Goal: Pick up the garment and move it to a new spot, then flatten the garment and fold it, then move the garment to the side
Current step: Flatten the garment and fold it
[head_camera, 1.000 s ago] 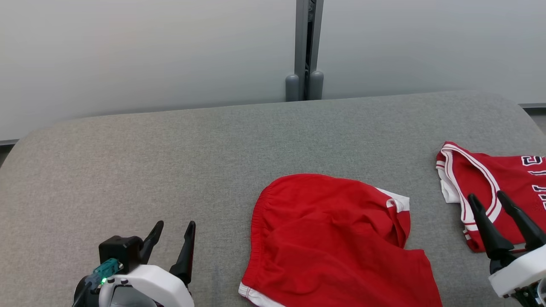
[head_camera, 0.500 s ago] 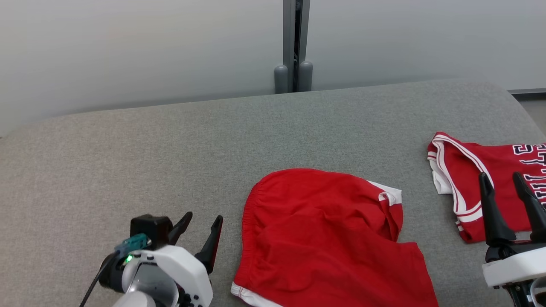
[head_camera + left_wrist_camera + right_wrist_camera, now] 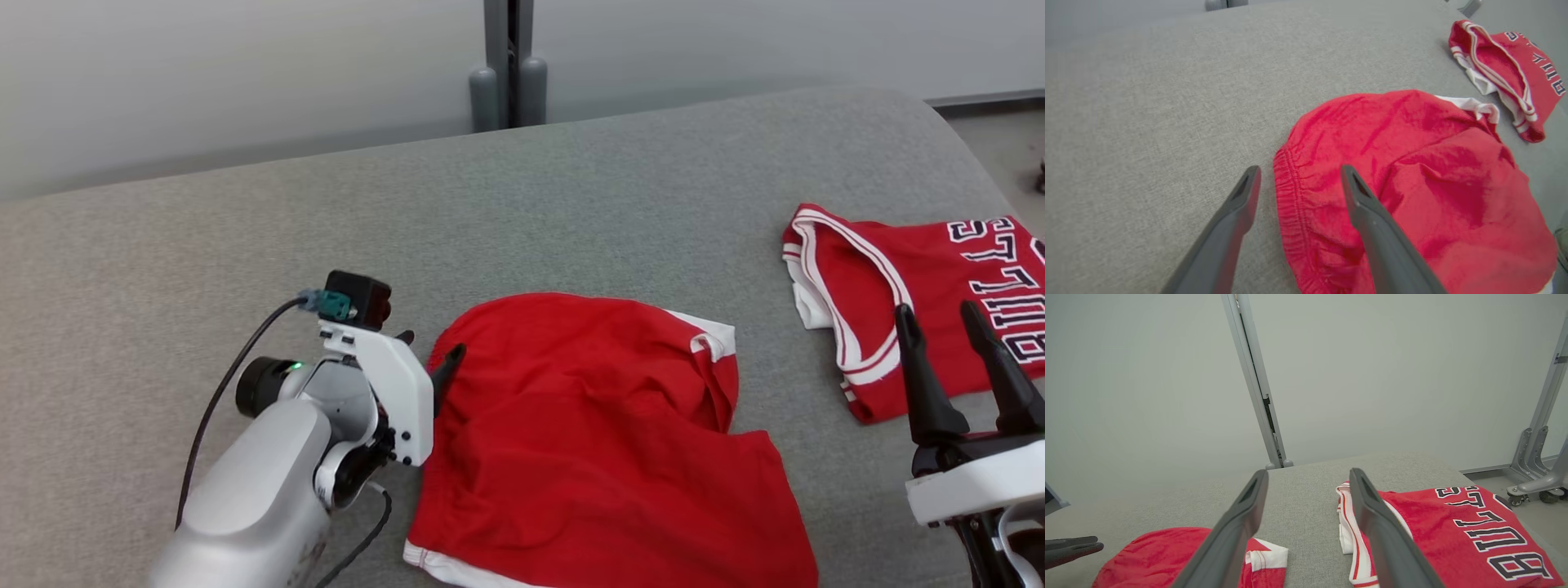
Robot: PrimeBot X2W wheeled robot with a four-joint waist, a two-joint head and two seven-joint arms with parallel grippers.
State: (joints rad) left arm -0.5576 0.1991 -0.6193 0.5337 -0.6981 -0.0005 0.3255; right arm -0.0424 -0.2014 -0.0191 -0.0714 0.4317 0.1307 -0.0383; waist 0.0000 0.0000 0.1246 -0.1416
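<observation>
A: Where is the garment right now?

B: A pair of red shorts lies loosely spread on the grey cloth-covered desk, near its front edge and about the middle. The gathered elastic waistband faces left, and a white-trimmed leg hem sits at the far right corner. A red jersey with dark lettering lies apart from the shorts, further right.

A: And the arms?

B: The left arm reaches in from the left. The left jaws are wide open and hold nothing. One dark finger is over bare grey cloth and the other is over red cloth, so the waistband sits between them. I cannot tell whether the tips touch it. The right arm waits at the front right by the jersey, and the right jaws are also spread and empty.

A: How will the shorts handle?

B: Light, thin and floppy, I judge, and perhaps a little slick. They will likely sag and bunch when lifted, and one layer may slide off the other. The waistband looks like the best place to take hold: thicker, gathered, and easy to pinch through both layers. A grip at one end only would let the rest dangle, so a second hold along the band should help with flattening.
</observation>
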